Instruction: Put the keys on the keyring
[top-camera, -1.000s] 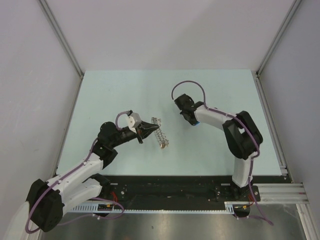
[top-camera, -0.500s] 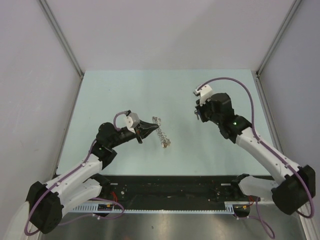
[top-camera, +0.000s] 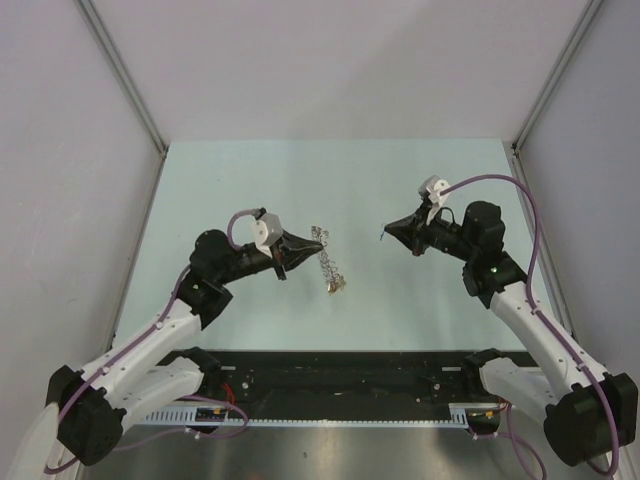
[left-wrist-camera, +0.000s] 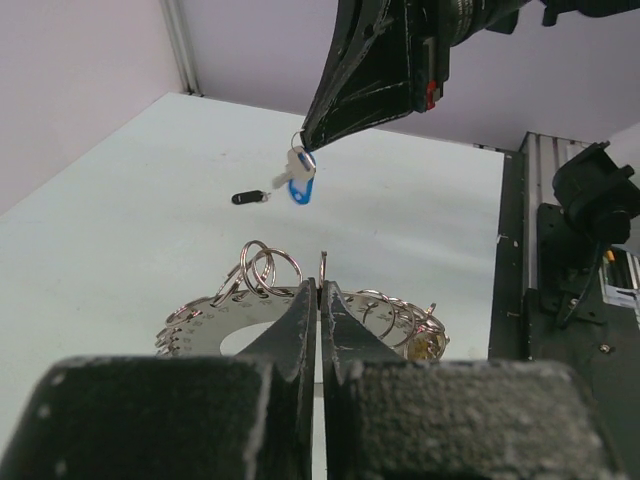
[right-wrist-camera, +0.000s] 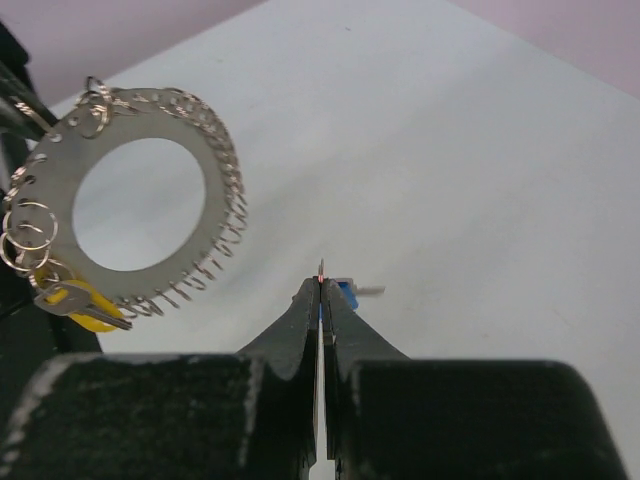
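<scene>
My left gripper (top-camera: 318, 238) is shut on one wire loop of the keyring (top-camera: 327, 264), a silvery disc with a hole and coiled loops round its rim, and holds it above the table. In the left wrist view the keyring (left-wrist-camera: 200, 325) stands just beyond my closed fingertips. A yellow key (right-wrist-camera: 75, 303) hangs from its lower edge. My right gripper (top-camera: 388, 233) is shut on a small ring carrying the blue key (right-wrist-camera: 343, 291), held in the air facing the keyring (right-wrist-camera: 213, 190). The blue key (left-wrist-camera: 300, 187) dangles below its tip. The black key (left-wrist-camera: 247, 197) lies on the table.
The pale green table (top-camera: 250, 180) is walled by grey panels with metal posts at the back corners. A black rail (top-camera: 340, 375) runs along the near edge between the arm bases.
My right arm swung round from the table and rose with the blue key, its tip now pointing left towards the keyring. My left gripper lifted the keyring slightly and shifted right.
</scene>
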